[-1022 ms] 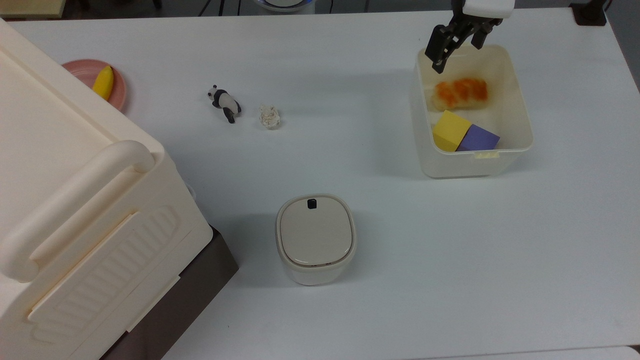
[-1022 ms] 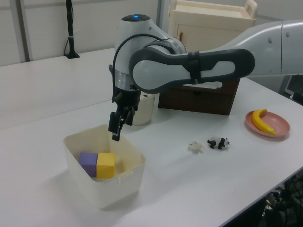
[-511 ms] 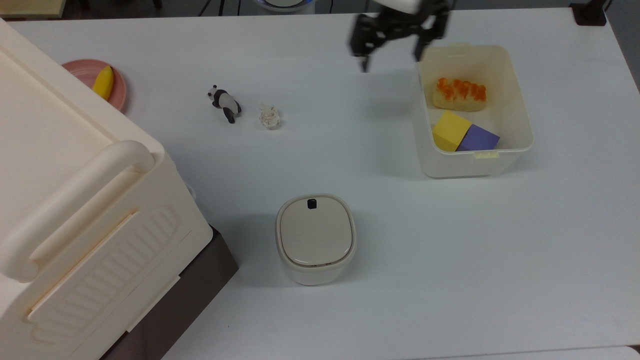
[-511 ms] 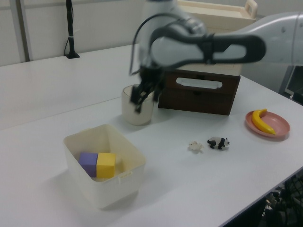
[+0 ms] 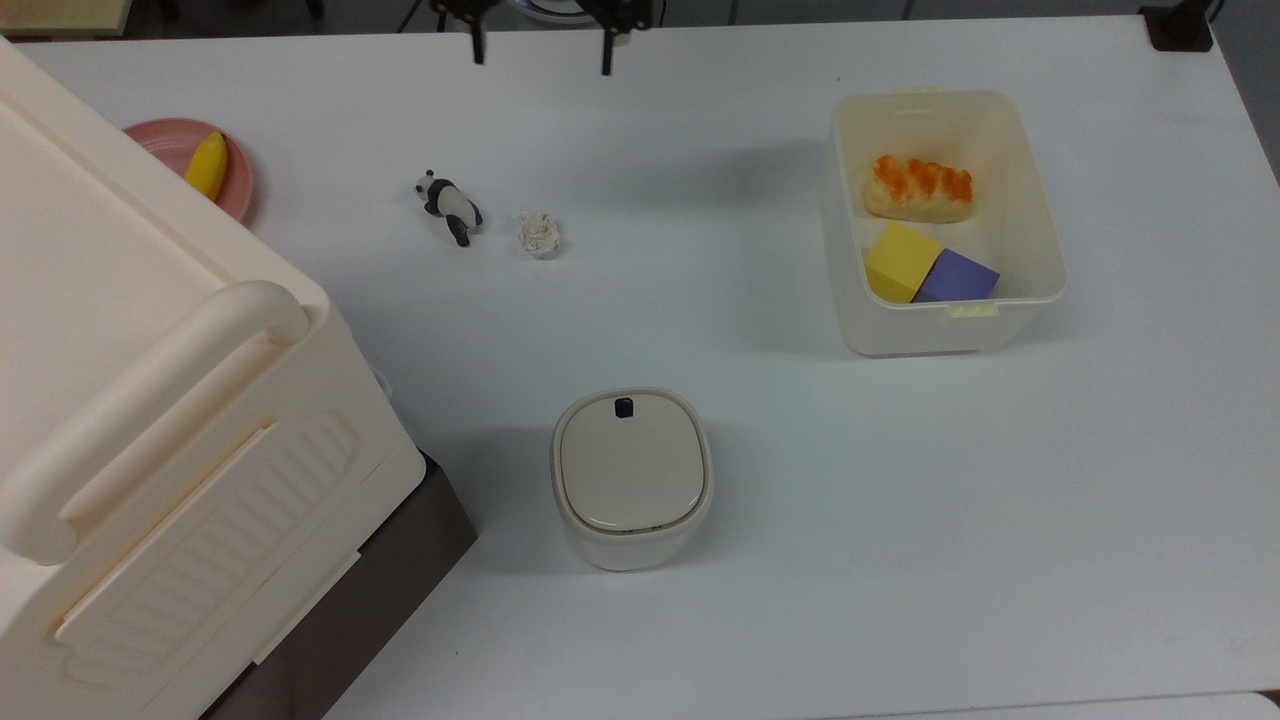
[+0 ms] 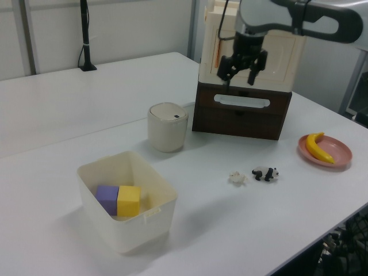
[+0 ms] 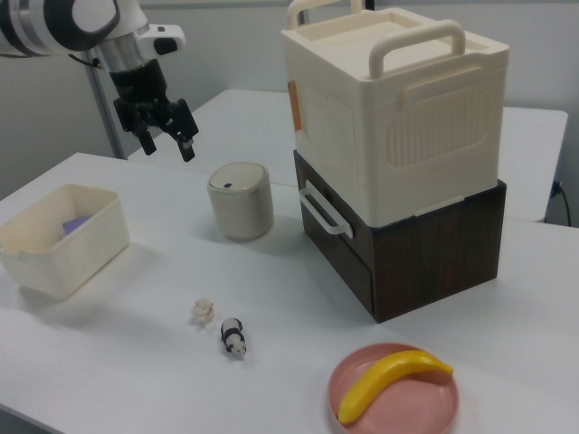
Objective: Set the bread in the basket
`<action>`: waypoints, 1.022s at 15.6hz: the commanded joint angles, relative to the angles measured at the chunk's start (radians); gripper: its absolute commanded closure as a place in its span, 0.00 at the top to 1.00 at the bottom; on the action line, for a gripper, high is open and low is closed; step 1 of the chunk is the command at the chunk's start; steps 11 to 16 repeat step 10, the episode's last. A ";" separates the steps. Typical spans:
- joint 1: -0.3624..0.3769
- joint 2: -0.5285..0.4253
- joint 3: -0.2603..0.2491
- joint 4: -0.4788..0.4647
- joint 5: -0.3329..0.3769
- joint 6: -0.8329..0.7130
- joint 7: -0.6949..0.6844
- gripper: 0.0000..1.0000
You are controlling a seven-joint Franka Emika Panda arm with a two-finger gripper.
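Looks done here. Bread (image 5: 918, 187) now lying loose in the basket (image 5: 1040, 200), up at the far end from the yellow block (image 5: 900, 262) and purple block (image 5: 958, 277). Pincer (image 5: 540, 45) let go, fingers spread wide and empty, swung well away across the counter (image 5: 800, 480) from where it hung over the basket a second ago.

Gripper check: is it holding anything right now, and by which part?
Nothing. The gripper hangs open and empty above the table; the toasted orange-topped toy bread lies in the cream-white plastic basket.
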 commanded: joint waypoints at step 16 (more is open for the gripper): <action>-0.015 0.009 -0.014 0.010 0.014 -0.056 -0.018 1.00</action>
